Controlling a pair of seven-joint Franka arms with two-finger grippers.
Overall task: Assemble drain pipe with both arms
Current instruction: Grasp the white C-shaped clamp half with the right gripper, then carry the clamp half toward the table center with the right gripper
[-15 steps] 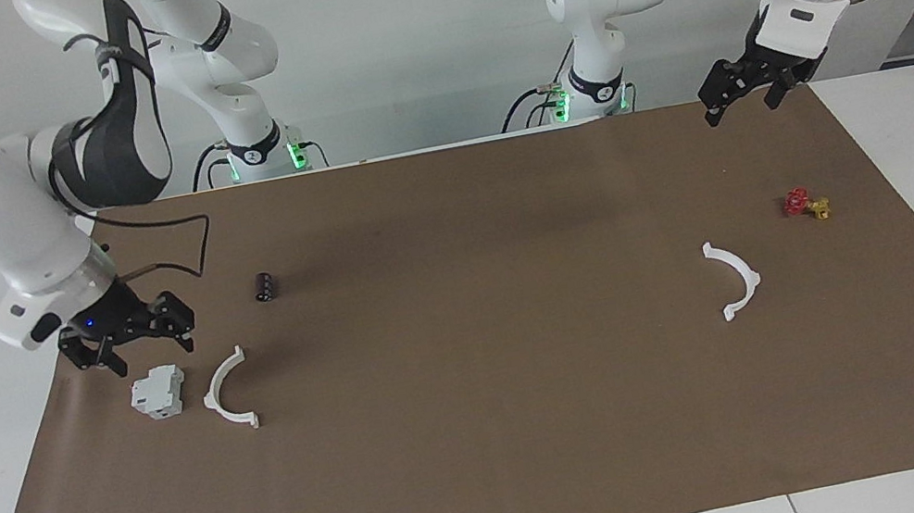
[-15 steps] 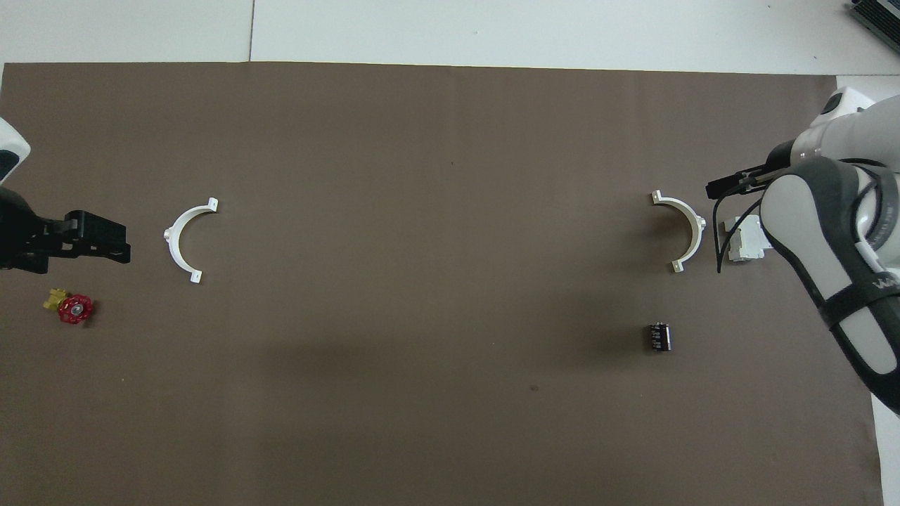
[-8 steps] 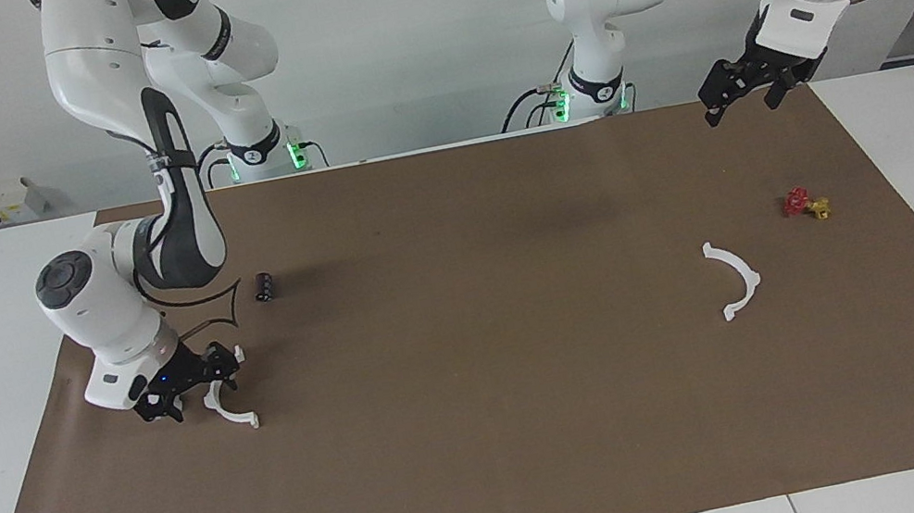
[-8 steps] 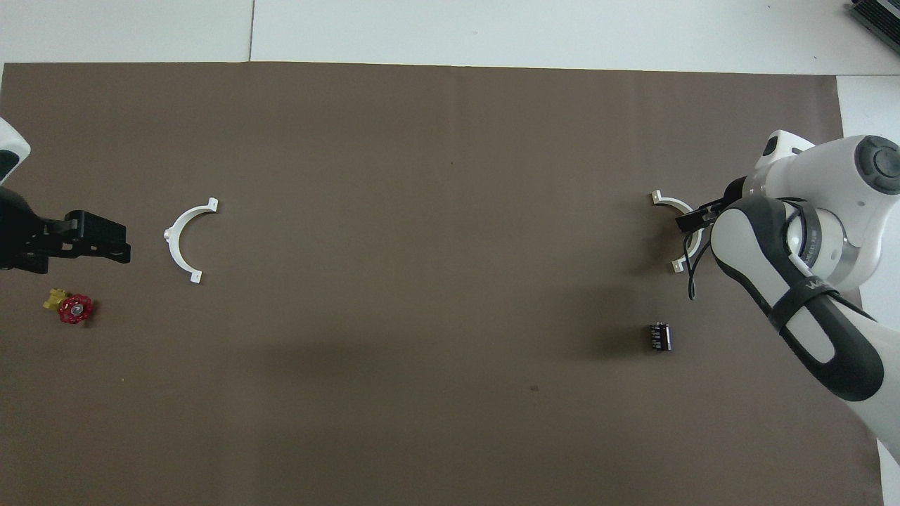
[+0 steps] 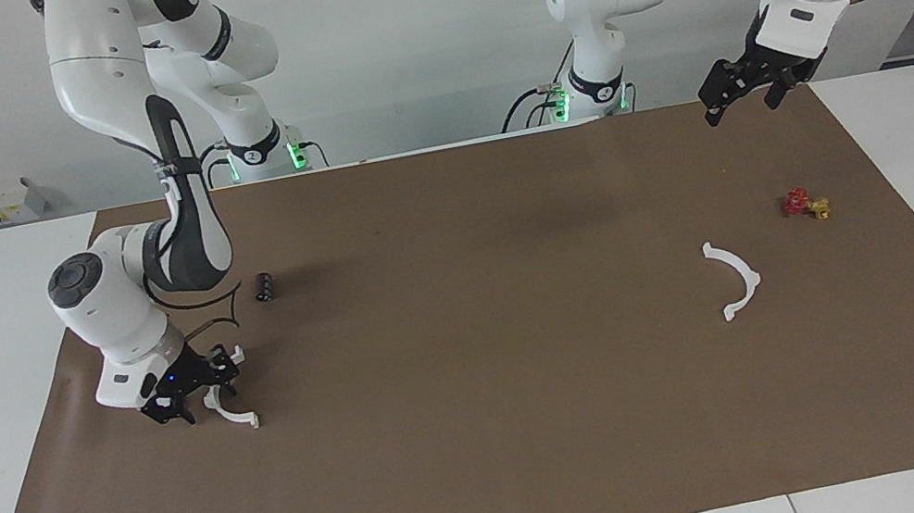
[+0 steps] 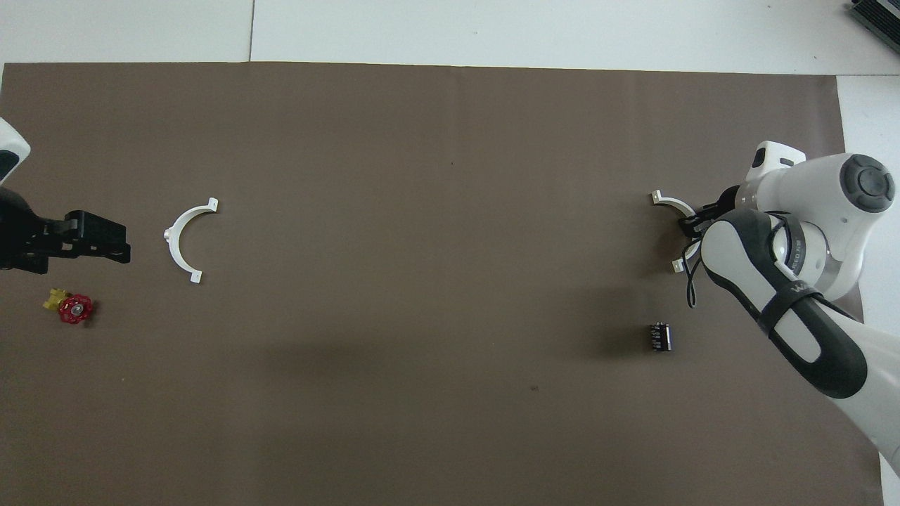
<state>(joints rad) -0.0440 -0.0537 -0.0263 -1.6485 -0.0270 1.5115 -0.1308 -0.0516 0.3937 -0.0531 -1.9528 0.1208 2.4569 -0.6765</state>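
The drain pipe lies as two separate white half-rings on the brown mat. One half-ring (image 5: 238, 417) is at the right arm's end; it also shows in the overhead view (image 6: 669, 204). My right gripper (image 5: 194, 392) is down on the middle of it and covers that part (image 6: 692, 223). The other half-ring (image 5: 740, 274) lies free at the left arm's end, seen from overhead too (image 6: 177, 235). My left gripper (image 5: 743, 93) is open and empty, raised over the left arm's end of the mat; this arm waits.
A small red-and-yellow valve (image 5: 805, 204) lies nearer to the robots than the free half-ring (image 6: 70, 308). A small black cylinder (image 5: 264, 286) lies nearer to the robots than the right gripper (image 6: 659, 336). The grey-white block is hidden by the right arm.
My right arm swung in and dropped from above the grey-white block onto the half-ring beside it, then settled slightly. The left arm has not moved.
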